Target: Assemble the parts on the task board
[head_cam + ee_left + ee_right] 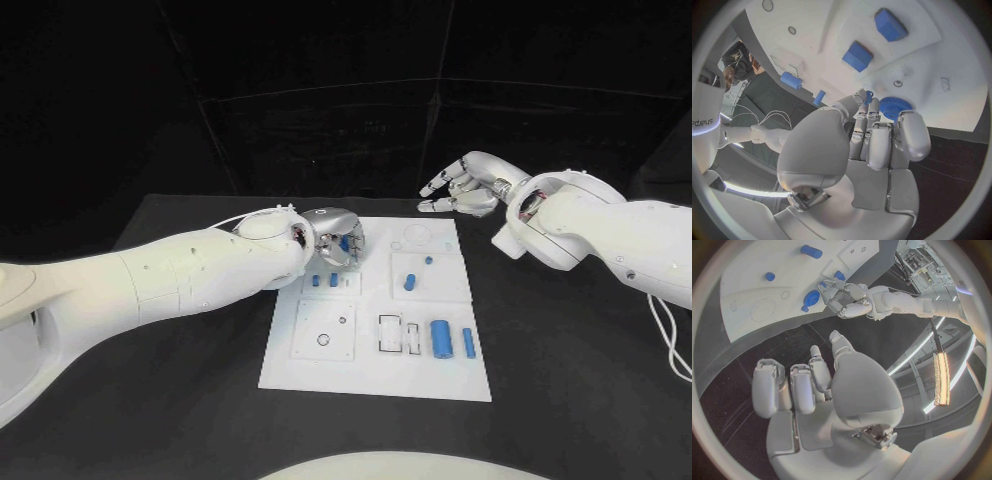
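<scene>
The left hand [333, 240] pinches a blue gear-like part [895, 106] at its fingertips over the task board's [372, 380] far left corner, so it should lower it squarely and gently into its seat, while the right hand [464, 185] hovers spread and empty beyond the board's far edge

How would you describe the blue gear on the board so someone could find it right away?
Start at the white board in the middle of the black table and go to its far corner on the robot's left, where the left hand hovers. The gear lies at that hand's fingertips. It is round with a ridged rim; the nearby blue pieces are blocky or rod-shaped.
</scene>
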Robot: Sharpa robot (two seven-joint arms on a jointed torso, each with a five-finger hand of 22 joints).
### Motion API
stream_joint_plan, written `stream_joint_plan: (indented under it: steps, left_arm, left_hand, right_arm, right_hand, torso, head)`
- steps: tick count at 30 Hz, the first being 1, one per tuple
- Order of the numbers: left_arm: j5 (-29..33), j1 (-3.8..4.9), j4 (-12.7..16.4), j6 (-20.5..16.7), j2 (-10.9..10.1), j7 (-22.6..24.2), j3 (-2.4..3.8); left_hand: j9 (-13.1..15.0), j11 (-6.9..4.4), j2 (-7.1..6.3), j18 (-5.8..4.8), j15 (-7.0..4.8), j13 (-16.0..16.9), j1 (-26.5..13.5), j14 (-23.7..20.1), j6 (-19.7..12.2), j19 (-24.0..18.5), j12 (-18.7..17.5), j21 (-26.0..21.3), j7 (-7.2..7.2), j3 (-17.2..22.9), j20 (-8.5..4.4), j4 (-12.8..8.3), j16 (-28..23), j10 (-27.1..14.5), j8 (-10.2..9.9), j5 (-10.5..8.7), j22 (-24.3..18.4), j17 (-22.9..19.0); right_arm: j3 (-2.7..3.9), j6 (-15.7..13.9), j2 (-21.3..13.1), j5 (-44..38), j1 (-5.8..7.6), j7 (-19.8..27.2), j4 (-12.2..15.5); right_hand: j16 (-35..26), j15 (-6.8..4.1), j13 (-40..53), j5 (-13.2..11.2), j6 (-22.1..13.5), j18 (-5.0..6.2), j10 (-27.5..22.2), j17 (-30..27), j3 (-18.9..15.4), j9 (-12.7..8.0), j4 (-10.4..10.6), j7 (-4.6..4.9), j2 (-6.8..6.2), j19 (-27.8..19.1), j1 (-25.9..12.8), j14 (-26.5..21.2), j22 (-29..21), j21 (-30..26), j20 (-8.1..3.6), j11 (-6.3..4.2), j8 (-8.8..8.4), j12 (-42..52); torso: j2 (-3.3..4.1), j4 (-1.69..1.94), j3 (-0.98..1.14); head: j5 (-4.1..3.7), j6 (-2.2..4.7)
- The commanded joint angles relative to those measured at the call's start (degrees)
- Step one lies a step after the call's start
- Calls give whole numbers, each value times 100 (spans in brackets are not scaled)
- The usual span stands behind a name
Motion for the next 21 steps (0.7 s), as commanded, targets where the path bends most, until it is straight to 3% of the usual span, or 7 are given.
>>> stream_joint_plan:
  steps: [1, 10, 15, 21]
  left_arm:
    - [140, 18, 73, -225, -34, 106, 62]
    - [197, 26, 390, -202, -298, 78, 321]
    - [235, 33, 532, -103, -491, 49, 379]
    - [280, 38, 637, 60, -687, 7, 395]
  left_hand:
    - [-10, -70, 20, -79, -41, -5, 10, 78, 44, 35, -42, 19, 1, 24, -1, -5, 20, 132, -36, 17, 10, -10]
    - [-19, -65, -2, -78, -37, -20, -21, 73, 49, 29, -89, 13, 5, 30, 0, -10, 12, 148, -73, 17, 9, -33]
    - [-22, -62, -13, -79, -35, -27, -40, 70, 53, 28, -112, 16, 8, 29, 1, -9, 9, 155, -89, 17, 15, -44]
    - [-29, -56, -31, -81, -30, -39, -67, 63, 53, 26, -149, 19, 12, 26, 4, -6, -3, 159, -117, 16, 22, -71]
  right_arm:
    - [4, -64, -3, -1, 11, 39, 5]
    - [4, -68, -21, -1, 11, 40, 11]
    - [4, -65, -36, -1, 11, 38, 15]
    - [4, -65, -46, -1, 11, 32, 20]
  right_hand:
    - [-26, -26, 44, 22, -18, 116, -14, 391, -10, -8, -15, -2, 61, -22, -11, 324, -4, -25, -8, 2, 35, -14]
    - [-26, -26, 44, 22, -18, 116, -14, 391, -10, -8, -15, -2, 61, -22, -11, 324, -4, -25, -8, 2, 35, -14]
    - [-26, -26, 44, 22, -18, 116, -14, 391, -10, -8, -15, -2, 61, -22, -11, 324, -4, -25, -8, 2, 35, -14]
    - [-26, -26, 44, 22, -18, 116, -14, 391, -10, -8, -15, -2, 61, -22, -11, 324, -4, -25, -8, 2, 35, -14]
  torso:
    - [-3, -2, -4]
    - [-4, 3, 1]
    - [-3, 2, -2]
    - [3, -8, 1]
  head:
    - [8, 3]
    - [23, 11]
    - [17, 12]
    - [26, 2]
